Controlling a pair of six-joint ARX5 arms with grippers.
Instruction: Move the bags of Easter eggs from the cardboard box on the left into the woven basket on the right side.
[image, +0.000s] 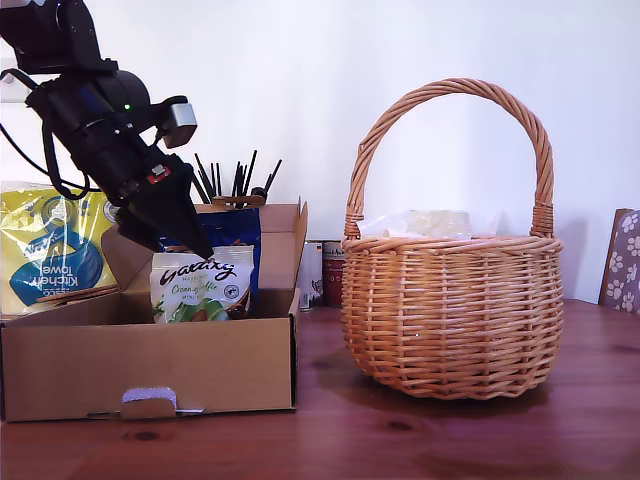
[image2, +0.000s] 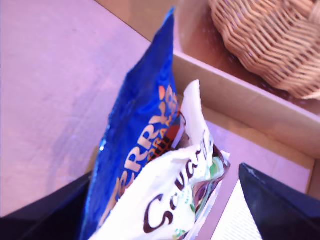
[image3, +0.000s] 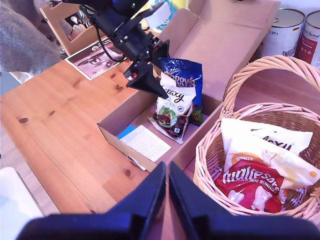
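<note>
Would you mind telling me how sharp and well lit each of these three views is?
Exterior view: sharp and evenly lit against a bright white wall, the woven basket casting a soft shadow on the table. First wrist view: soft and blurred at close range, with a purplish cast over the blue bag and Galaxy bag. Second wrist view: clear, though my second gripper is blurred.

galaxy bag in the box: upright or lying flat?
Upright. The Galaxy bag stands on end in the cardboard box, leaning against the blue bag, its top at my first gripper.
</note>
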